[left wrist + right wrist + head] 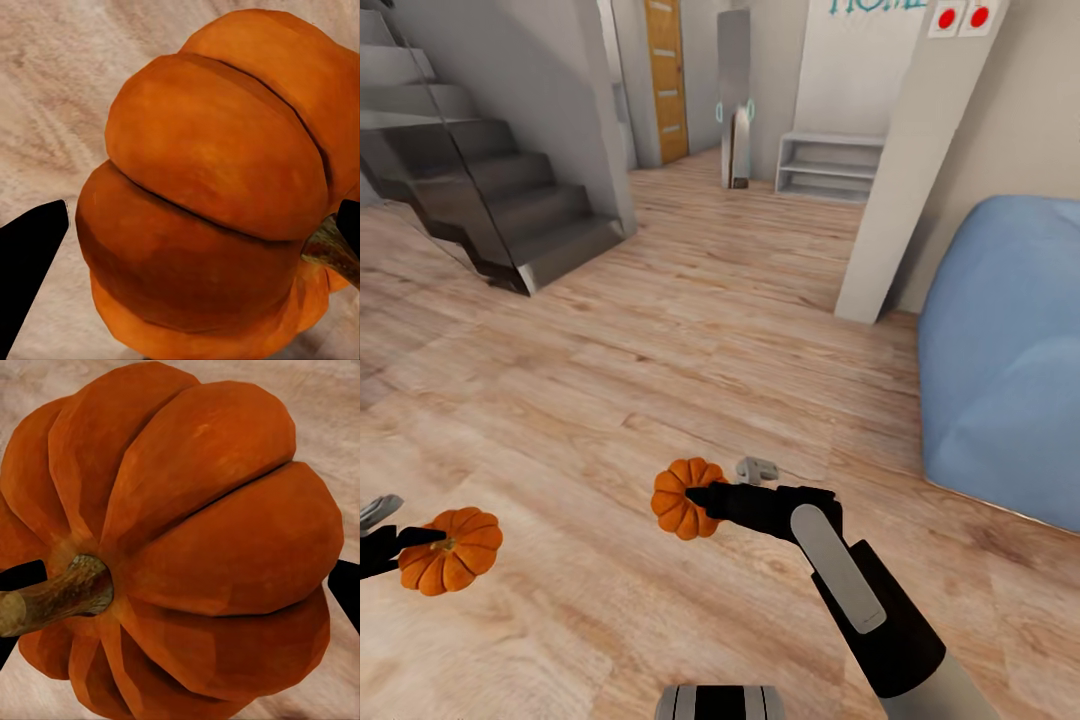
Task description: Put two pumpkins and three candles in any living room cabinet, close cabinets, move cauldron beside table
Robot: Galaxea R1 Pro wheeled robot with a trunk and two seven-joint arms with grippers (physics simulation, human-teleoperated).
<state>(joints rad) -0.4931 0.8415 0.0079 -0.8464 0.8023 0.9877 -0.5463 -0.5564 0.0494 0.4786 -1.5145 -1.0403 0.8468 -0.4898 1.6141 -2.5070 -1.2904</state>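
Above the pale wooden floor point(660, 330) of an open room, each arm carries a ribbed orange pumpkin. At the head view's lower left, the left gripper point(405, 545) has its jaws closed against the left pumpkin point(452, 550), a dark finger point(30, 262) on one side and another by the stem. Nearer the middle, the right gripper point(695, 497) has its jaws clamped on the right pumpkin point(685, 497); in the right wrist view that pumpkin point(187, 540) sits between two black fingertips point(22, 577), its brown stem pointing to one side. A small grey part of the right gripper sticks out on its far side. A grey staircase point(510, 200) rises far left, a blue beanbag point(1010, 350) sits at right, and a low grey shelf point(830, 168) stands against the back wall.
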